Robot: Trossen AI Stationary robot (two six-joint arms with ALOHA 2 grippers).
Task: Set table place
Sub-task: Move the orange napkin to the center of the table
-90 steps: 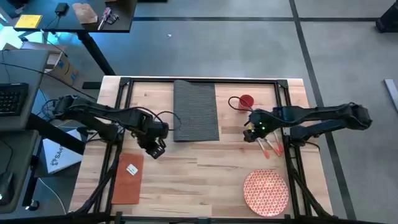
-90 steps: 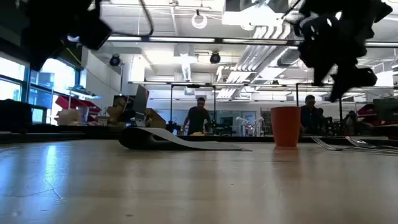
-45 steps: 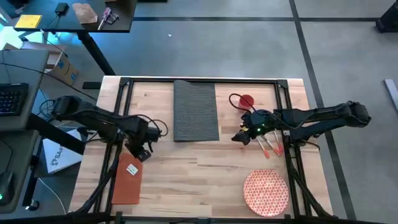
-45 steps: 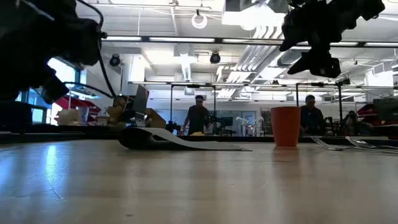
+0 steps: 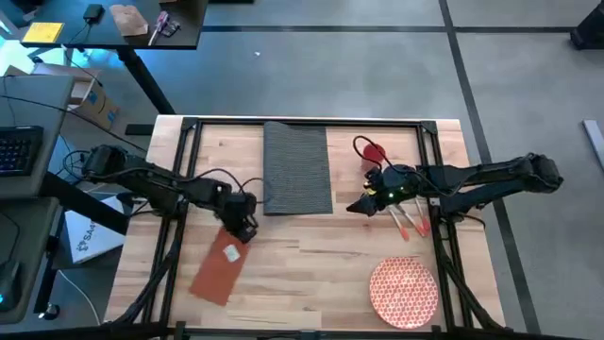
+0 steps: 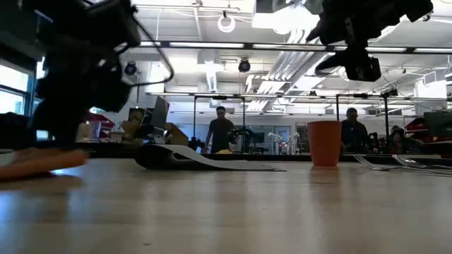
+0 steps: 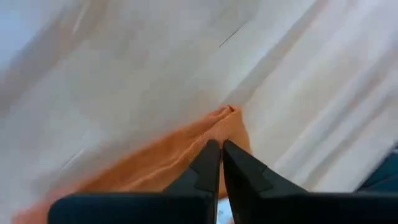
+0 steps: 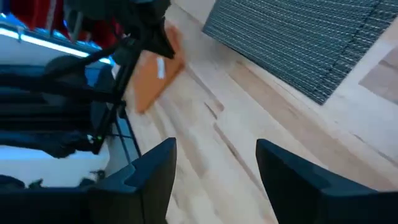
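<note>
Two grippers: left gripper point(image 5: 243, 228) pinches napkin point(image 5: 219, 270) corner; right gripper point(image 5: 361, 205) gapes, empty.
Napkin: limp, light; beside placemat point(image 5: 297, 168).

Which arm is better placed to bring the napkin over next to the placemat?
Left. The left gripper is already shut on the napkin, just short of the placemat. The right gripper hangs open and empty on the placemat's far side, by the cup.

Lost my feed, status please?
Left gripper shut on napkin, dragging it. Right gripper open, hovering near cup. Placemat bare.
</note>
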